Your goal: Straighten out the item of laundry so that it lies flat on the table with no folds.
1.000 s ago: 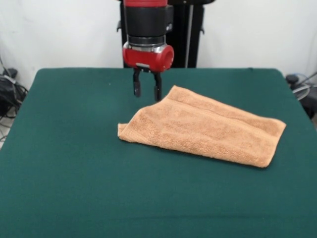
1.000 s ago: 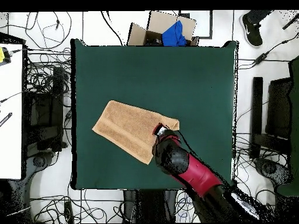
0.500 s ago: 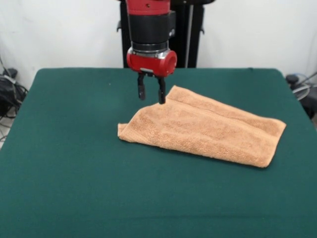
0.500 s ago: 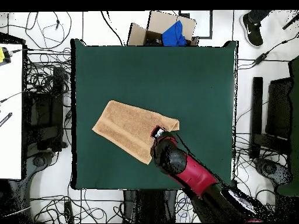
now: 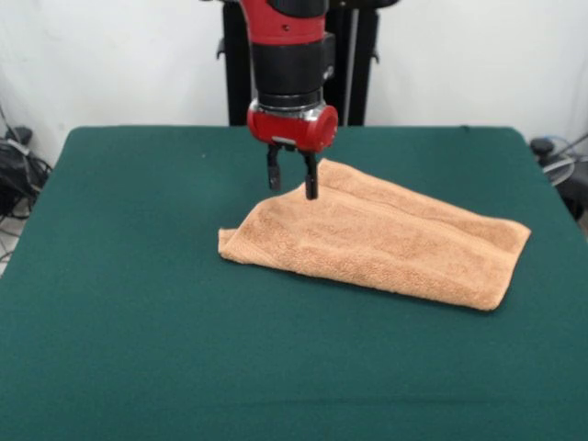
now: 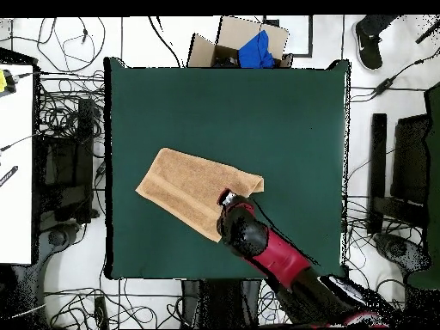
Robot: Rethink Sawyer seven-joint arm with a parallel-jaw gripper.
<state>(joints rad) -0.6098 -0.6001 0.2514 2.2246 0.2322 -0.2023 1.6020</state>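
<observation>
The item of laundry, an orange-tan towel, lies folded over on itself on the dark green table, with a doubled edge along its near side. From above the item of laundry sits left of the table's centre. My gripper hangs open just above the towel's far left corner, its two black fingers apart with nothing between them. In the overhead view the arm covers the towel's edge nearest the robot, and the gripper barely shows.
A cardboard box with a blue object stands off the table's far edge in the overhead view. Cables and equipment lie on the floor around the table. A person's shoe shows at the top right.
The gripper has moved to the right in the front view, from beside the towel's far left corner to over it, and slightly lower. The towel has not moved.
</observation>
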